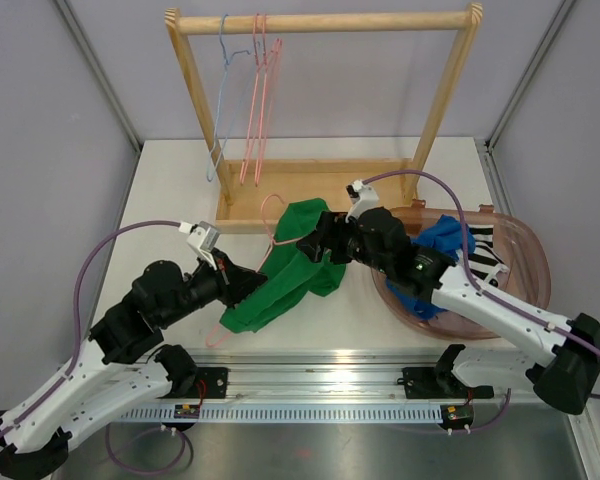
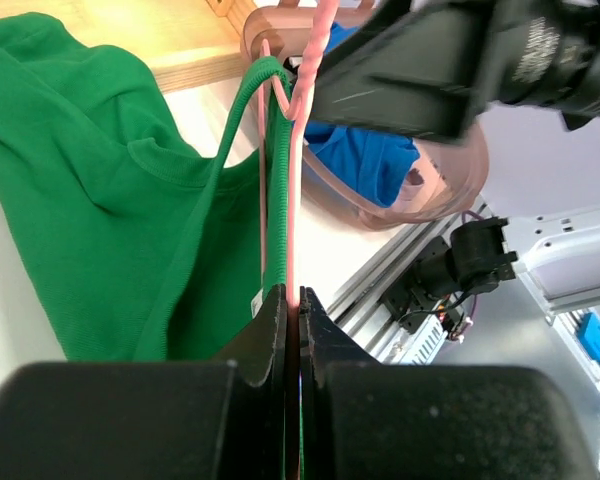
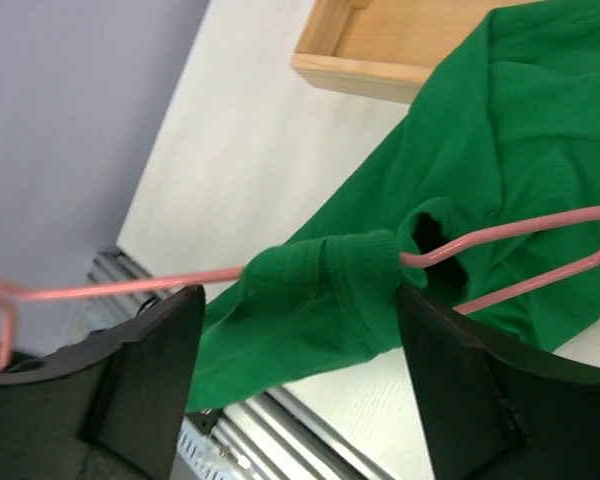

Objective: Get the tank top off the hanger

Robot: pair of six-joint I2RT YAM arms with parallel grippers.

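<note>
A green tank top (image 1: 285, 265) hangs above the white table, threaded on a pink wire hanger (image 1: 270, 215). My left gripper (image 1: 242, 283) is shut on the hanger's wire; in the left wrist view the pink wire (image 2: 293, 200) runs straight into the closed jaws (image 2: 298, 295), with green cloth (image 2: 90, 170) beside it. My right gripper (image 1: 315, 240) is at the top's upper edge. In the right wrist view its gripper (image 3: 300, 330) stands open, wide on either side of a bunched green strap (image 3: 330, 290) that sits on the hanger (image 3: 520, 230). The fingers (image 3: 145, 370) are apart from the cloth.
A wooden rack (image 1: 320, 20) stands at the back with a blue hanger (image 1: 220, 100) and pink hangers (image 1: 260, 100) on its bar. A pink basin (image 1: 520, 270) holding blue and striped clothes sits at the right. A metal rail (image 1: 320, 385) runs along the near edge.
</note>
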